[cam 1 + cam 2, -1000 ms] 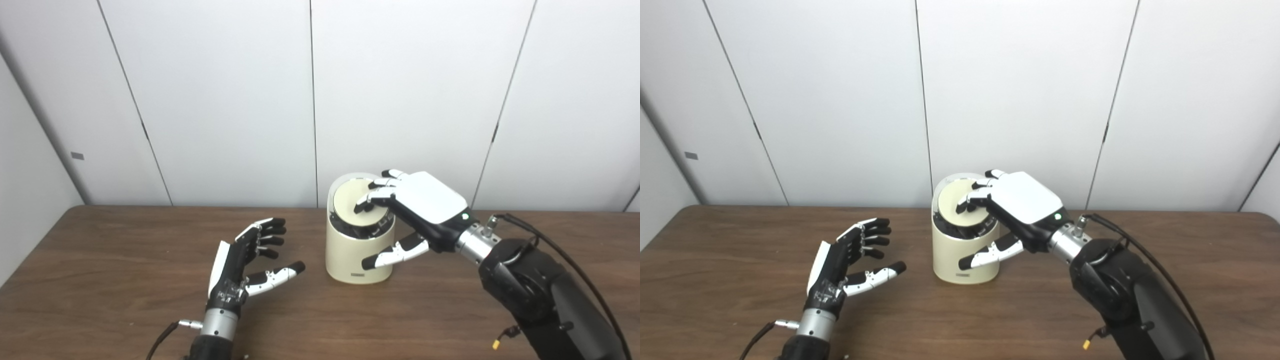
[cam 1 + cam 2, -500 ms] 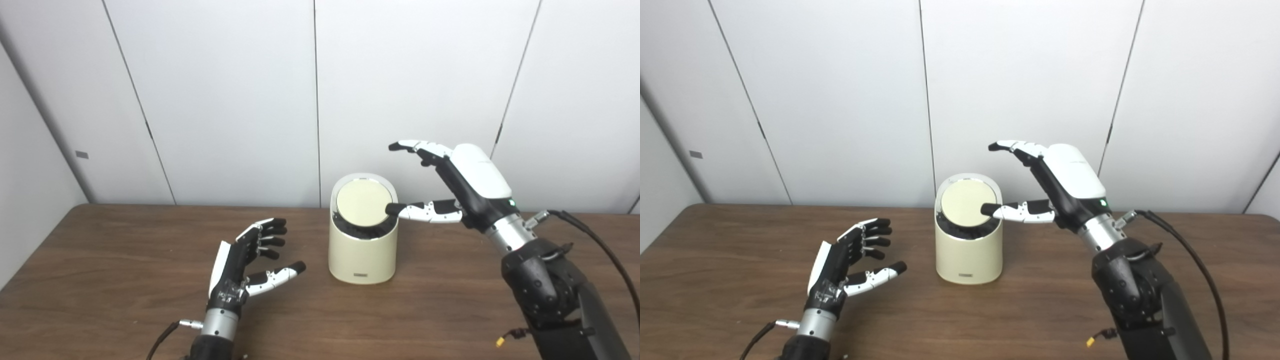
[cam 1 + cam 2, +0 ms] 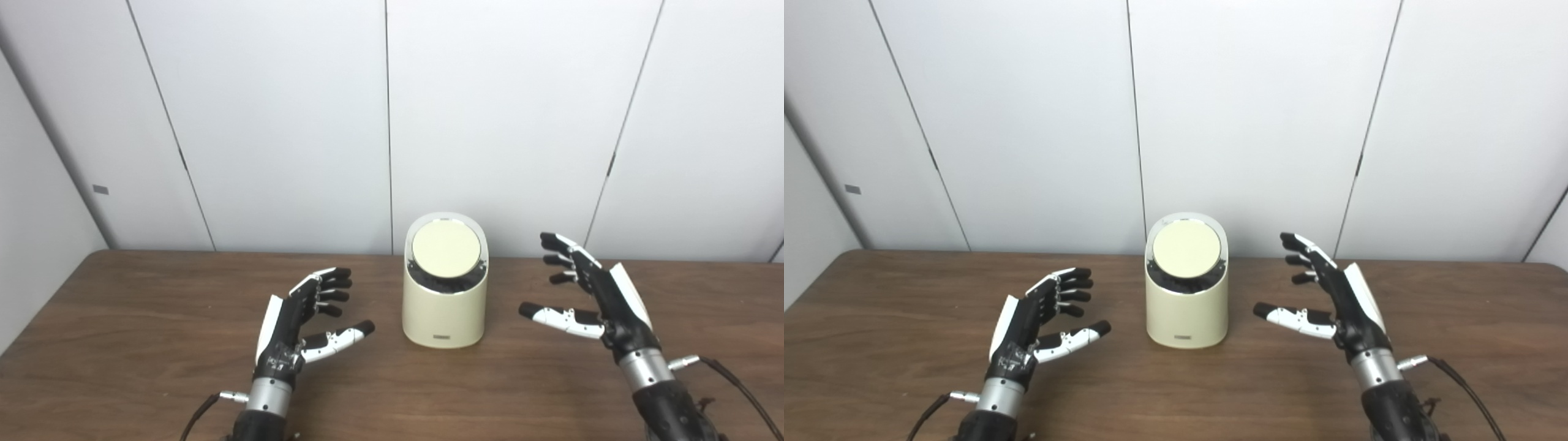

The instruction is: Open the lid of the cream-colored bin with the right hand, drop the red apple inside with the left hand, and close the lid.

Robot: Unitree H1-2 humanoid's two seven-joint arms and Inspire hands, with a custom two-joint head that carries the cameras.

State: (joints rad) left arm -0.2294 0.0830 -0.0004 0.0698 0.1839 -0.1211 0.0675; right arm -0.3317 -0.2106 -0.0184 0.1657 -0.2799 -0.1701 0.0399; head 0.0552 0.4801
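The cream-colored bin (image 3: pixel 444 312) stands on the brown table (image 3: pixel 122 331), near its middle. Its round lid (image 3: pixel 446 249) lies shut in the slanted top. My left hand (image 3: pixel 300 324) hovers low over the table to the left of the bin, open and empty. My right hand (image 3: pixel 591 300) is low to the right of the bin, open and empty, fingers spread, apart from the bin. The same scene shows in the right eye view, with the bin (image 3: pixel 1186 309) between the left hand (image 3: pixel 1035 327) and the right hand (image 3: pixel 1332 300). No red apple is in view.
White wall panels (image 3: pixel 275 122) stand right behind the table's back edge. A cable (image 3: pixel 735 380) runs from my right wrist at the lower right. Nothing else lies on the table.
My right hand has left the bin's lid, risen, then come down to the right of the bin, open. The lid is shut. The left hand has not moved.
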